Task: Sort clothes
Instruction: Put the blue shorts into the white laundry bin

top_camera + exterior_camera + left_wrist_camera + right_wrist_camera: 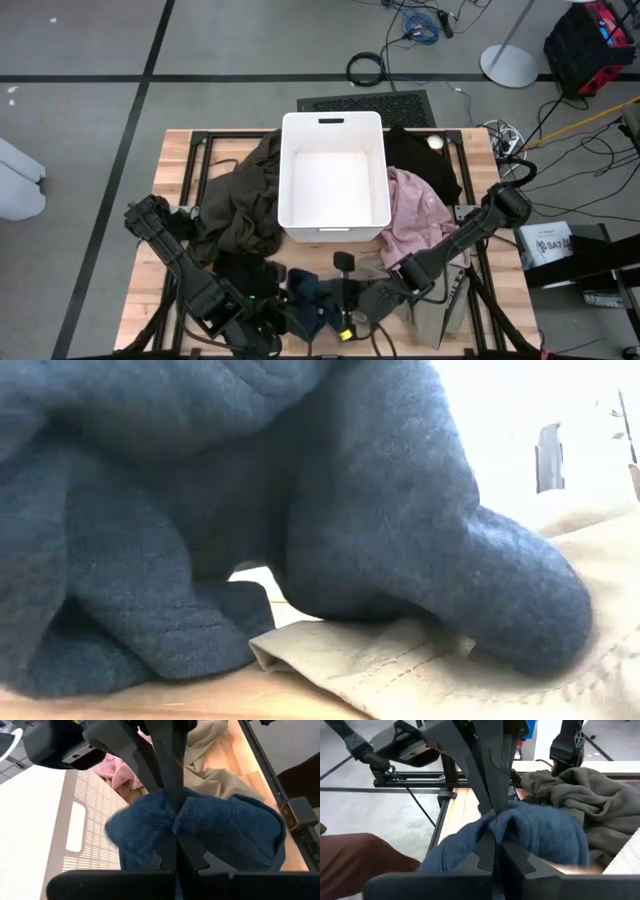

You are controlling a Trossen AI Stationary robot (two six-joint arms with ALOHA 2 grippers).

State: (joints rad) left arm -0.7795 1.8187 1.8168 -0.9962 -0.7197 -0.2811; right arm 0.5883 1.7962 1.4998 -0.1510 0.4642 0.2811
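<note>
A crumpled navy blue garment (318, 300) is held up by both grippers above the table's near edge, bunched into soft folds, in front of a flat khaki tan garment (420, 665). A large dark olive garment (240, 200) is heaped to the left of centre. A pale pink garment (418, 215) lies rumpled to the right, with a black garment (420, 155) beyond it.
</note>
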